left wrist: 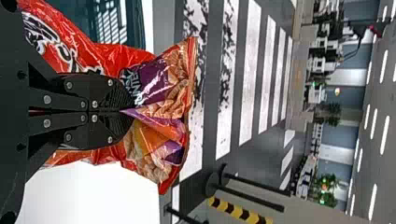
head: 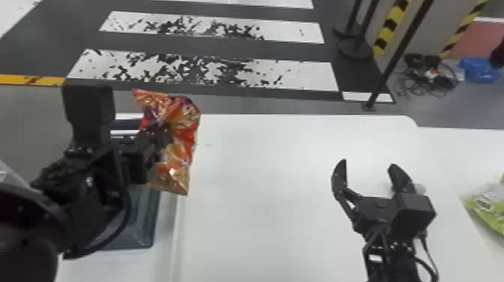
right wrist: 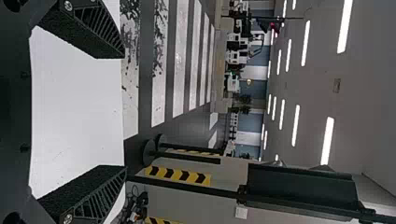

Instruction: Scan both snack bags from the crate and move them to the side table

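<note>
Left gripper point(head: 159, 137) pinched a red snack bag point(head: 183, 138), left of centre in the head view; right gripper point(head: 367, 163) stood open, lower right; crate point(head: 146, 225) lower left, green bag point(head: 487, 206) right edge; the left wrist view added lettering, the right a dark panel point(right wrist: 299, 184); two bags, two grippers, one crate.

Over the white table point(head: 262, 187), a hand could pass between the red snack bag point(head: 183, 138) in the left gripper point(head: 163, 133) and the right gripper point(head: 367, 163); the left arm point(head: 90, 187) blocks the way above the crate point(head: 140, 228); between the right gripper's spread fingers there is also a gap; a green bag point(head: 487, 208) obstructs the right edge; behind, a black post point(head: 398, 56) rises.
</note>
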